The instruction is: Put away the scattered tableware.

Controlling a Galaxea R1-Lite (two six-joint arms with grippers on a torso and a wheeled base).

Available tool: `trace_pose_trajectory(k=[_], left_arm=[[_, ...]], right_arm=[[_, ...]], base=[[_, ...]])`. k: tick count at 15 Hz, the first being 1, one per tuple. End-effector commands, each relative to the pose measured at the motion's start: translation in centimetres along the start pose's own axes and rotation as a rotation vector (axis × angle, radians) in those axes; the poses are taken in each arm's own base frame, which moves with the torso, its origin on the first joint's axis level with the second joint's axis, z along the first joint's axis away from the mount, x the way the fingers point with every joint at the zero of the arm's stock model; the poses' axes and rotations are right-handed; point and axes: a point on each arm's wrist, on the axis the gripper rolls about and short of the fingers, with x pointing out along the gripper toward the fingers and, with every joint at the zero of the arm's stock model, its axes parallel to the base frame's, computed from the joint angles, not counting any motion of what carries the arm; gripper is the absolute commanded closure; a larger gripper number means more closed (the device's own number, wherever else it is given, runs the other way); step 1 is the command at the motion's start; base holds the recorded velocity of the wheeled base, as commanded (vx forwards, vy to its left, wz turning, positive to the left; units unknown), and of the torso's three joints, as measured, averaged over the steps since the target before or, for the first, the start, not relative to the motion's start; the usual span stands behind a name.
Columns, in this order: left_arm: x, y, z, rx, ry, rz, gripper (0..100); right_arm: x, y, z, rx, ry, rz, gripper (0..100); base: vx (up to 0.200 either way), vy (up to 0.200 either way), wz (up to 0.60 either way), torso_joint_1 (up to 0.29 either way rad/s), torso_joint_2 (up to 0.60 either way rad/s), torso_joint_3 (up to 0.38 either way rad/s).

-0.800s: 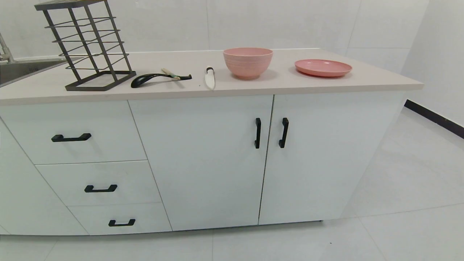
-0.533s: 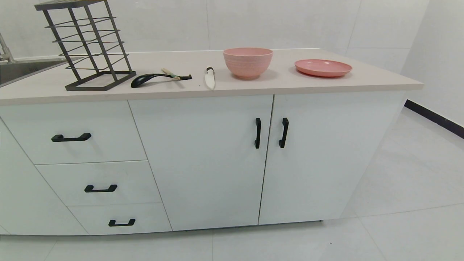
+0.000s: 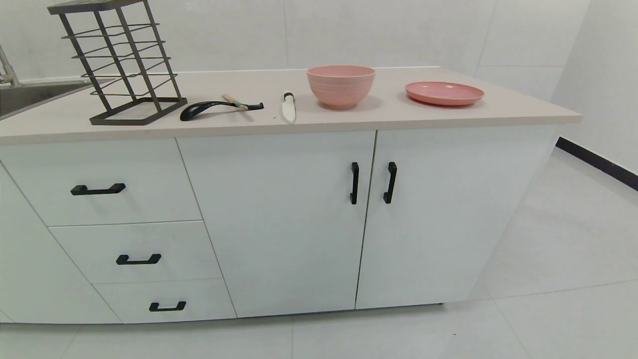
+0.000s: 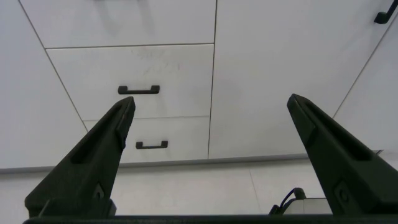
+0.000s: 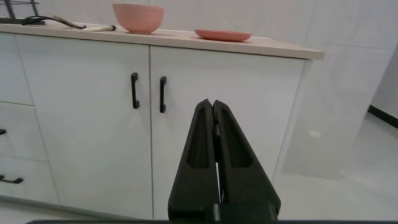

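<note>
Left hand (image 4: pixel 210 99) released, gaping wide, low before the drawer fronts (image 4: pixel 130 68); right hand (image 5: pixel 212 104) clenched on nothing, facing two cabinet doors (image 5: pixel 87 124). Head view gives the bench (image 3: pixel 498 117) top: one wire rack (image 3: pixel 89 6), one pink bowl (image 3: pixel 341 86), one pink plate (image 3: pixel 443 93), one black spoon (image 3: pixel 192 111) crossed with a thin light-handled utensil, one white knife (image 3: pixel 288 110) lying apart, bowl between knife and plate.

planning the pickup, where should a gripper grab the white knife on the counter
Likely the black handle at the far end of the knife, coming from above, jaws across its narrow width: it lies flat, white blade toward the countertop edge.
</note>
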Motion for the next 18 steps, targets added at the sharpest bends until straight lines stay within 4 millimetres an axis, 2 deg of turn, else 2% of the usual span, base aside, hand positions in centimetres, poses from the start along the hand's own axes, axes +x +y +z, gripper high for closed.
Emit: trace_pose_trajectory(k=[1,3,7,10,13,18], left_arm=[[0.0,0.0,0.0,0.0,0.002,-0.001,0],[0.0,0.0,0.0,0.0,0.001,0.0,0],[0.0,0.0,0.0,0.0,0.001,0.0,0],[0.0,0.0,0.0,-0.002,0.001,0.0,0],[0.0,0.0,0.0,-0.005,0.001,0.002,0],[0.0,0.0,0.0,-0.006,0.001,0.002,0]], right_arm=[[3.2,-0.8,2.1,0.044,0.122,0.089,100],[5.6,-1.1,2.4,0.06,0.209,0.141,100],[11.9,-1.3,2.0,0.068,0.344,0.252,100],[16.9,-1.2,0.3,0.077,0.416,0.268,100],[21.0,-1.1,-2.1,0.062,0.431,0.276,100],[24.4,-0.6,-5.2,0.049,0.457,0.3,100]], base=[[0.0,0.0,0.0,0.0,0.0,0.0],[0.0,0.0,0.0,0.0,0.0,0.0],[0.0,0.0,0.0,0.0,0.0,0.0],[0.0,0.0,0.0,0.0,0.0,0.0],[0.0,0.0,0.0,0.0,0.0,0.0],[0.0,0.0,0.0,0.0,0.0,0.0]])
